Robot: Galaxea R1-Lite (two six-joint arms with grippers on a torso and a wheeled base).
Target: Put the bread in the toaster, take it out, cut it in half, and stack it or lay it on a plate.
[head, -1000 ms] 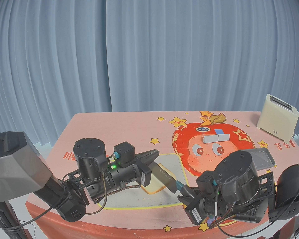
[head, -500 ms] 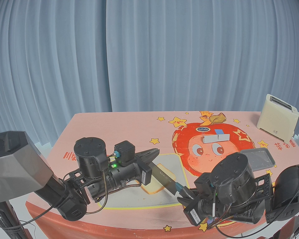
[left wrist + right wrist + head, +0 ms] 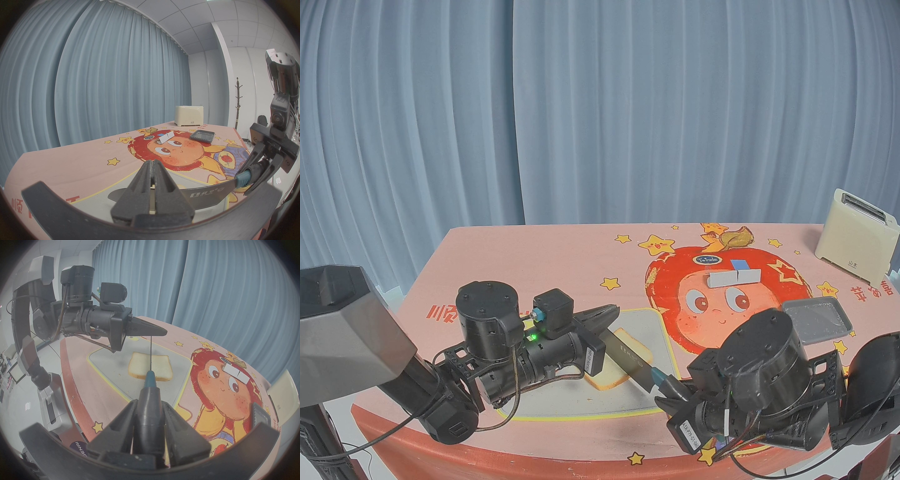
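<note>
A slice of bread lies flat on a grey cutting mat near the table's front edge. My right gripper is shut on the teal handle of a knife. The blade stands on edge across the middle of the slice. My left gripper is shut, with its tips just above the far end of the blade and over the bread. The cream toaster stands at the far right corner.
A small grey tray sits on the table to the right, behind my right arm. White and blue strips lie on the cartoon face printed on the cloth. The back left of the table is bare cloth.
My right arm has shifted very slightly, uncovering more of the grey tray. My left arm has shifted slightly right and down.
</note>
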